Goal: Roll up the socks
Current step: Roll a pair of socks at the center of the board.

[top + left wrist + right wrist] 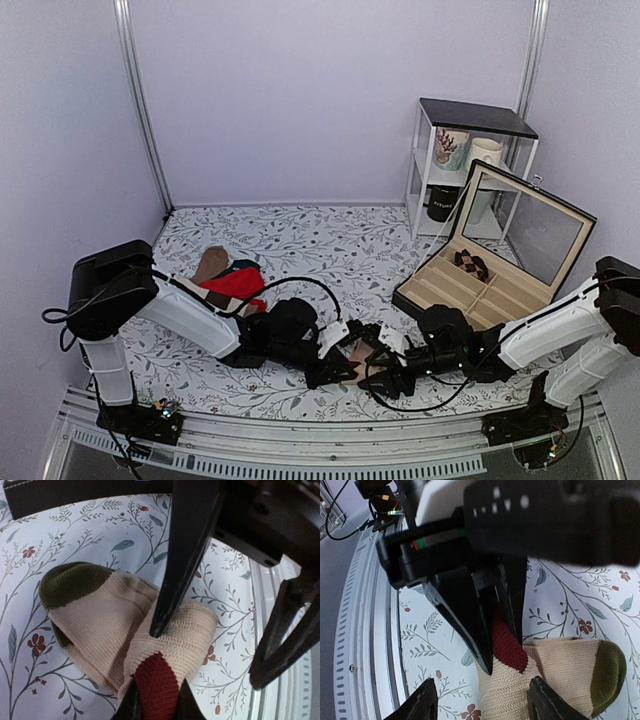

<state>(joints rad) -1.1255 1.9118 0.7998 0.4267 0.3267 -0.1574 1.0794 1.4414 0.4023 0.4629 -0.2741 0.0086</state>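
The socks [100, 625] lie partly rolled on the flowered cloth: tan-beige knit with an olive toe [70, 582] and a dark red patch [157, 685]. My left gripper [157, 702] is shut on that red patch at the roll's end. In the right wrist view the same socks [560, 675] lie between the fingers of my right gripper [482, 702], which stands open astride the roll. One of its fingertips [156, 629] rests on the tan knit. From above, both grippers meet over the socks [356, 352] near the table's front edge.
A heap of other socks [232, 280], one bright red, lies at the left middle. An open wooden box [470, 290] with a glass lid stands at the right, and a small shelf [470, 150] with mugs behind it. The metal front rail [365, 630] is close by.
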